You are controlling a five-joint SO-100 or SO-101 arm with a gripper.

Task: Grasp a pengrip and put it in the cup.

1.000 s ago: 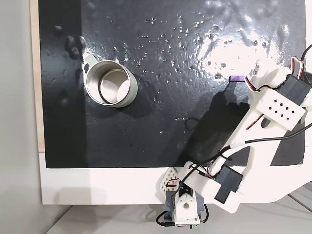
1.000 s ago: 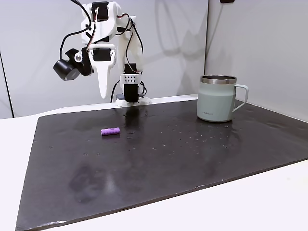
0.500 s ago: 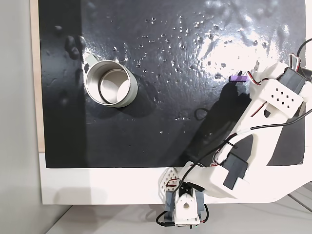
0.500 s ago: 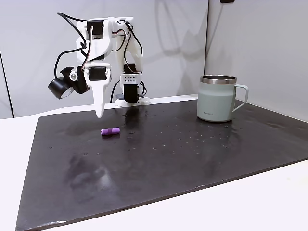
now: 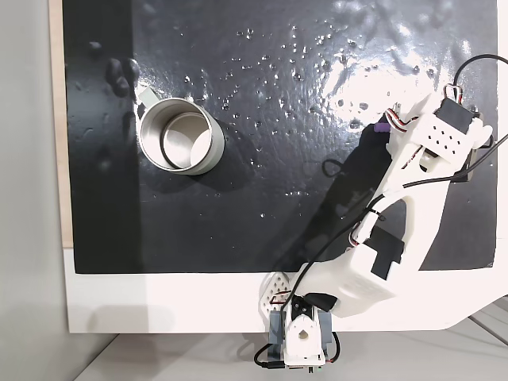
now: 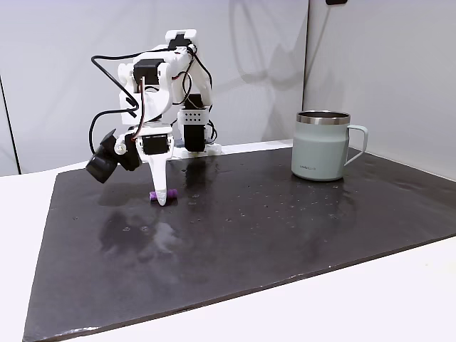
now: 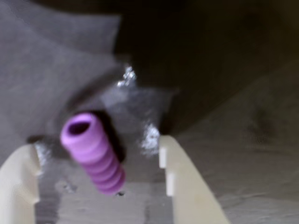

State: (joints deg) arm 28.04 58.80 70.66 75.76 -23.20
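The purple ribbed pengrip (image 7: 96, 161) lies on the black mat between my two pale fingers (image 7: 182, 182), with a gap on each side. My gripper (image 7: 93, 148) is open and straddles it, tips down at the mat. From the side, one white finger (image 6: 161, 182) stands in front of the pengrip (image 6: 152, 194), whose ends peek out beside it. From above, the gripper (image 5: 391, 128) covers most of the pengrip (image 5: 381, 125). The silver cup (image 5: 181, 135) stands upright far to the left in that fixed view, and at the right in the side view as the cup (image 6: 322, 146).
The black mat (image 5: 262, 206) covers most of the white table and is speckled with shiny spots. The arm's base (image 5: 300, 337) sits at the near edge in the view from above. Cables loop around the wrist.
The arm has come down from above the mat and shifted slightly, so the open gripper now stands at the mat around the pengrip. The pengrip and cup have not moved.
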